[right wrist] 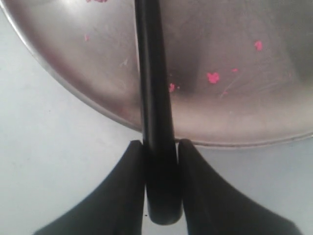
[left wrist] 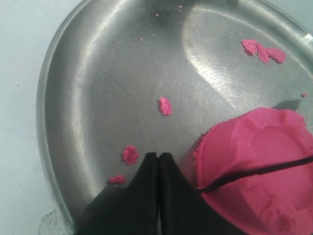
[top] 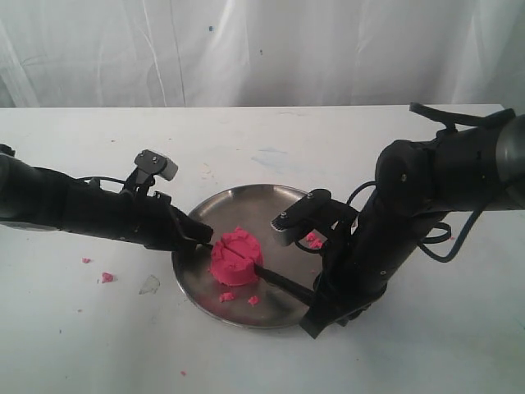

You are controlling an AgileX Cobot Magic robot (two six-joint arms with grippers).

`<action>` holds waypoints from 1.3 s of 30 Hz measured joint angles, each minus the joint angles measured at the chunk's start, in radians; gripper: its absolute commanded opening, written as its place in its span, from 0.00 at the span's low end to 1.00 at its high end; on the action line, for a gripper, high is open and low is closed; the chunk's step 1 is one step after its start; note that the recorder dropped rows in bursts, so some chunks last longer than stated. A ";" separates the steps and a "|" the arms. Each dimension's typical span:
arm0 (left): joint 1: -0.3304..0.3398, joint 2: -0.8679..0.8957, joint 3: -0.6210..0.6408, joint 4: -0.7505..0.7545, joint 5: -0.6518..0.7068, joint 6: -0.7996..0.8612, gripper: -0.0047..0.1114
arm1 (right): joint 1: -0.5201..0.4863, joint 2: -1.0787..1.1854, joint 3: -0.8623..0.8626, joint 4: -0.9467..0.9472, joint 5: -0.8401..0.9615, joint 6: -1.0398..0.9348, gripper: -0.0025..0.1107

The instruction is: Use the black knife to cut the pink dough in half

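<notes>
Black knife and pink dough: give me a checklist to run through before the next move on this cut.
1. Grip on the black knife: ok. The right gripper is clamped on its handle.
2. Blade on the pink dough: ok. It lies across the top of the lump.
3. Blade centred for equal halves: cannot tell.
4. Dough seated on the metal plate: ok.
5. Bracing by the left gripper: cannot tell. It is shut and right beside the lump, but contact is unclear.
6. Cut finished: not ok. The dough is one lump.
</notes>
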 measured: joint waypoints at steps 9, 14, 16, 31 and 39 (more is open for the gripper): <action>0.000 0.000 0.000 0.006 0.000 0.002 0.04 | 0.000 0.000 0.000 0.004 0.004 0.000 0.02; 0.000 0.000 0.000 0.013 -0.002 0.002 0.04 | 0.000 0.000 0.000 0.004 0.004 0.000 0.02; 0.000 0.000 0.000 0.015 -0.002 0.004 0.04 | 0.000 0.002 0.000 0.004 0.006 0.000 0.02; 0.000 0.000 0.002 0.015 -0.002 0.004 0.04 | 0.000 0.034 -0.009 0.022 0.016 -0.002 0.02; 0.000 0.000 0.002 0.015 -0.003 0.004 0.04 | 0.000 0.034 -0.011 0.022 0.017 -0.002 0.02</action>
